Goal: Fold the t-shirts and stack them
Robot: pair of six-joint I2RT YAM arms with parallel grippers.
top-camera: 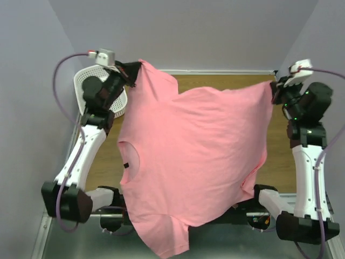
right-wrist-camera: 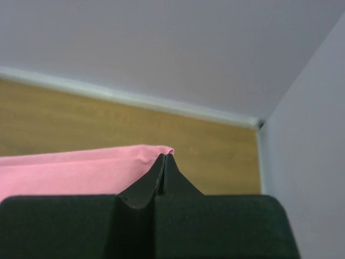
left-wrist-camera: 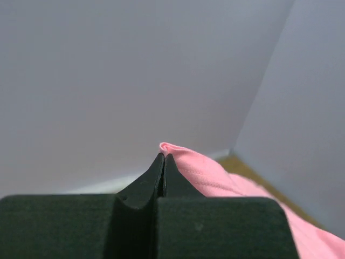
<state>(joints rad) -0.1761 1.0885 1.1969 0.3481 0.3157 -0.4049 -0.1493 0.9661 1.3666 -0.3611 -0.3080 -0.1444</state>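
The pink t-shirt (top-camera: 188,156) hangs spread in the air between both arms, above the wooden table (top-camera: 280,145). Its lower end drapes past the table's near edge. My left gripper (top-camera: 131,72) is shut on one upper corner at the far left; in the left wrist view a fold of the t-shirt (left-wrist-camera: 199,170) pokes out past the closed left gripper (left-wrist-camera: 163,157). My right gripper (top-camera: 273,89) is shut on the other upper corner at the far right. The right wrist view has the t-shirt's edge (right-wrist-camera: 81,170) running left from the closed right gripper (right-wrist-camera: 164,157).
A white perforated basket (top-camera: 86,81) stands at the far left of the table, partly behind the left arm. Grey walls close in the back and both sides. The metal frame (top-camera: 64,243) runs along the near edge by the arm bases.
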